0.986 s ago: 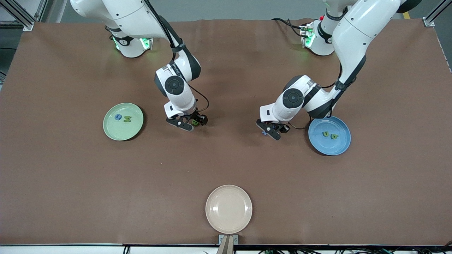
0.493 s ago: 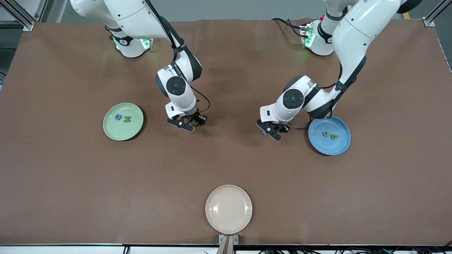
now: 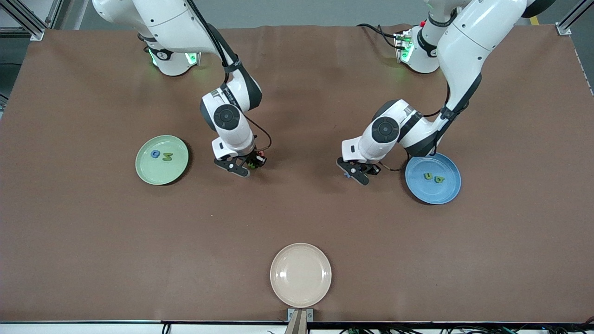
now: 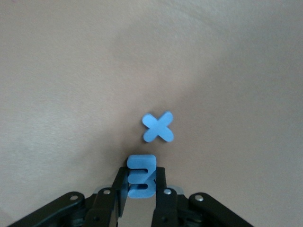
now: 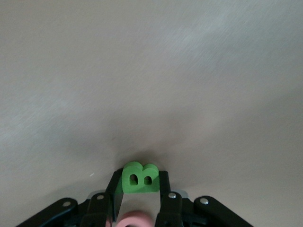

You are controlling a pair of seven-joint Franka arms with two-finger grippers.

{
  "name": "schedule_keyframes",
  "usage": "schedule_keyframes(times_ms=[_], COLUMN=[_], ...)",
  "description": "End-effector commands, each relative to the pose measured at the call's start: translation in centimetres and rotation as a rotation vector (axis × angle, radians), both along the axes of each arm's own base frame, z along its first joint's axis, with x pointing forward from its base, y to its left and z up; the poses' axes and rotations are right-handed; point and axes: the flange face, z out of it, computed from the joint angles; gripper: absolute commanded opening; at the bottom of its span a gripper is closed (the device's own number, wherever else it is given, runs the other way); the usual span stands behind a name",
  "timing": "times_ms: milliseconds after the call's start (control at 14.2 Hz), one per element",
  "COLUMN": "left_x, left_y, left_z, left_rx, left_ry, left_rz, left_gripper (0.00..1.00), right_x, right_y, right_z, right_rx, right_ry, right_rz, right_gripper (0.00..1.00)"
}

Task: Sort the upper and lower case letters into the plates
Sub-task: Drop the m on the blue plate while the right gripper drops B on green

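Note:
My left gripper (image 4: pixel 142 172) is shut on a blue letter (image 4: pixel 141 177) that lies face up between its fingers, low over the table beside the blue plate (image 3: pixel 445 195). A blue X letter (image 4: pixel 158 127) lies flat on the table just ahead of it. My right gripper (image 5: pixel 139 177) is shut on a green letter B (image 5: pixel 138 178), low over the mid-table (image 3: pixel 242 165). A pink letter (image 5: pixel 135 221) lies under that gripper. The mint green plate (image 3: pixel 153 174) holds a blue letter (image 3: pixel 155 154) and a green letter (image 3: pixel 167 157). Two green letters (image 3: pixel 429 176) lie in the blue plate.
A cream-beige plate (image 3: pixel 300 274) sits at the table edge nearest the front camera, with nothing in it. Brown table surface (image 3: pixel 297 213) stretches between that plate and the two grippers.
Both grippers have closed, the left on the blue letter and the right on the green B. The right gripper has shifted a little toward the mint green plate. The left arm stayed in place.

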Motion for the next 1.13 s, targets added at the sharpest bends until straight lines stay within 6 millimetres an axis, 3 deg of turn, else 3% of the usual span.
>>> schedule_keyframes(times_ms=[0, 211, 352, 493, 704, 845, 1056], left_x=[1.3, 2.8, 3.5, 3.8, 4.3, 4.3, 4.1], left_y=[0.7, 2.9, 5.7, 8.1, 11.7, 14.8, 17.6], left_z=[4.5, 8.4, 10.0, 11.1, 10.4, 8.9, 7.3], left_rx=[0.065, 0.109, 0.167, 0.207, 0.230, 0.237, 0.193], left_ry=[-0.048, -0.068, -0.056, -0.049, -0.031, -0.004, -0.019], left_rz=[0.001, 0.055, 0.153, 0.251, 0.380, 0.412, 0.427], left_gripper=[0.18, 0.18, 0.18, 0.18, 0.18, 0.17, 0.17], right_x=[1.8, 2.9, 2.2, 0.8, -0.5, -1.6, -2.3], right_y=[-4.1, -10.7, -15.9, -19.1, -23.3, -24.1, -25.3], right_z=[4.4, 7.7, 8.2, 8.2, 7.2, 5.7, 3.9], right_rx=[-0.044, -0.045, -0.029, -0.018, -0.056, -0.056, -0.054], right_ry=[0.040, 0.081, 0.101, 0.125, 0.144, 0.135, 0.079], right_rz=[0.068, 0.146, 0.198, 0.212, 0.220, 0.218, 0.201], right_gripper=[0.00, 0.00, 0.00, 0.00, 0.00, 0.00, 0.00])
